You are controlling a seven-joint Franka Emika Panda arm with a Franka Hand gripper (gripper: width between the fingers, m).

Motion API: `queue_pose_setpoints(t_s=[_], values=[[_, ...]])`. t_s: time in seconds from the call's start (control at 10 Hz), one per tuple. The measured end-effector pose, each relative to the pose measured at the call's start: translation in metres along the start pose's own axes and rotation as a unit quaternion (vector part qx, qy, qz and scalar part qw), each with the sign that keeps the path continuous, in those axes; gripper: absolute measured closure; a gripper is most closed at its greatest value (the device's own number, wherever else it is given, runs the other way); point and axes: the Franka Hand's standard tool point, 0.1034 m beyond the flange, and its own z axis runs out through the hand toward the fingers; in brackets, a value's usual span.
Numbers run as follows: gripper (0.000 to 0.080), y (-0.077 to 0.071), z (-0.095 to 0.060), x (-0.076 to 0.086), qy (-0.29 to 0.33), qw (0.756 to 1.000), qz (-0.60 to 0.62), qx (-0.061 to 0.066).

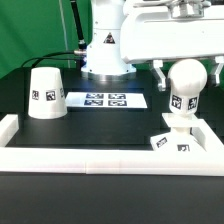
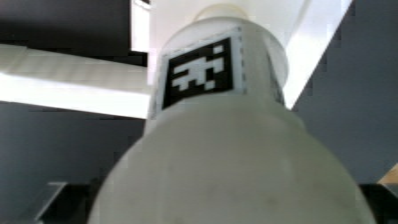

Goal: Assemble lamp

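The white ball bulb (image 1: 186, 82) stands upright, neck down, on the low square base block (image 1: 176, 142) at the exterior view's right. My gripper (image 1: 187, 74) is shut on the bulb's ball, with a finger on each side. In the wrist view the bulb (image 2: 205, 150) fills the picture; its tagged neck points away toward the white base (image 2: 71, 85). I cannot tell whether the neck is seated in the base. The truncated-cone shade (image 1: 45, 92) stands alone at the exterior view's left, wide end down.
The marker board (image 1: 103, 100) lies flat between the shade and the base. A long white border rail (image 1: 100, 157) runs along the front and turns up both sides. The robot's white pedestal (image 1: 105, 50) stands behind.
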Motion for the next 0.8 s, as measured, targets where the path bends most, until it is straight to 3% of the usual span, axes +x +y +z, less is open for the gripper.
queue_pose_setpoints(t_s=[0.3,0.8], values=[[0.0101,0.001,-0.001,0.000,-0.003,1.000,0.001,0.000],[0.0100,0.003,-0.021,0.000,-0.003,1.000,0.004,0.000]])
